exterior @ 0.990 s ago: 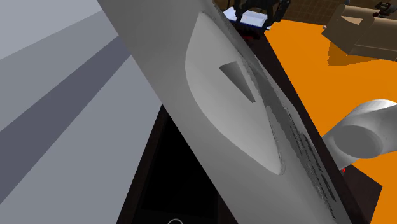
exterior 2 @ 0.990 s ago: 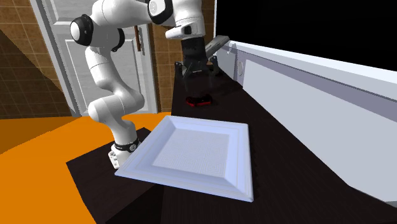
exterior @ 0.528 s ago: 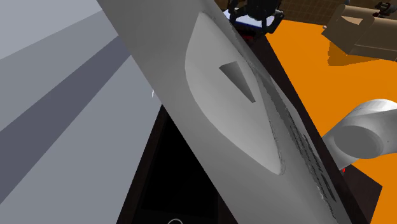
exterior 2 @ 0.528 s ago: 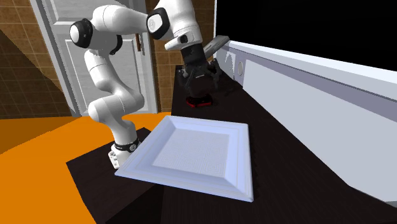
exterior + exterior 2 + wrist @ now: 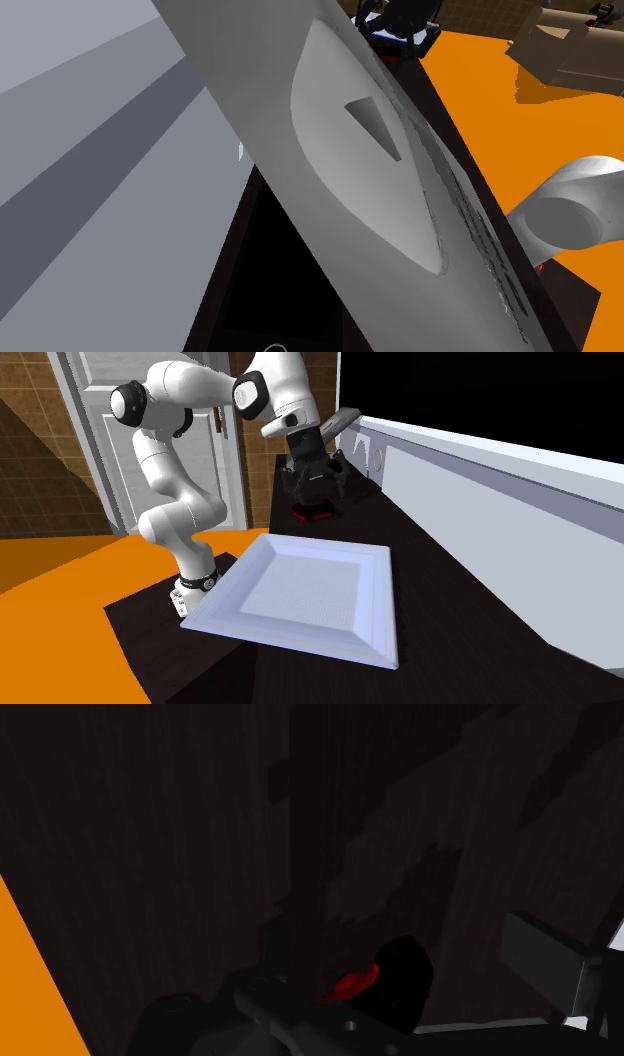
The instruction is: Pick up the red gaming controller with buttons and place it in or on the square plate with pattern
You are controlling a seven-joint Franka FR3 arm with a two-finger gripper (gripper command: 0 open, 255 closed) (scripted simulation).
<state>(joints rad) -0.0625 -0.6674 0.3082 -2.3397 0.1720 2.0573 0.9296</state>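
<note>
In the second exterior view the hand (image 5: 314, 495) is seen low over the controller (image 5: 312, 510), a red and black thing that lies on the dark table (image 5: 450, 622) towards its far end. The hand is right at the controller, but whether it is wide or clasped on it cannot be told. The plate (image 5: 290, 637), square and drawn plain white, lies flat at the table's near end, apart from the controller and just beside the arm's base (image 5: 195, 580). A white door (image 5: 100, 442) stands behind the arm. A pale grey wall (image 5: 500, 492) runs along the table at that view's right, with a black area (image 5: 480, 392) above it. An orange floor (image 5: 60, 582) is seen at that view's left.

In the shoulder view the hand (image 5: 398, 25) is seen at the top edge, beyond a large pale grey slanted surface (image 5: 330, 150) close to the camera. A grey arm link (image 5: 565, 215) is seen at the lower right.

In the wrist view a red sliver of the controller (image 5: 355, 984) is seen against the dark table (image 5: 200, 824).
</note>
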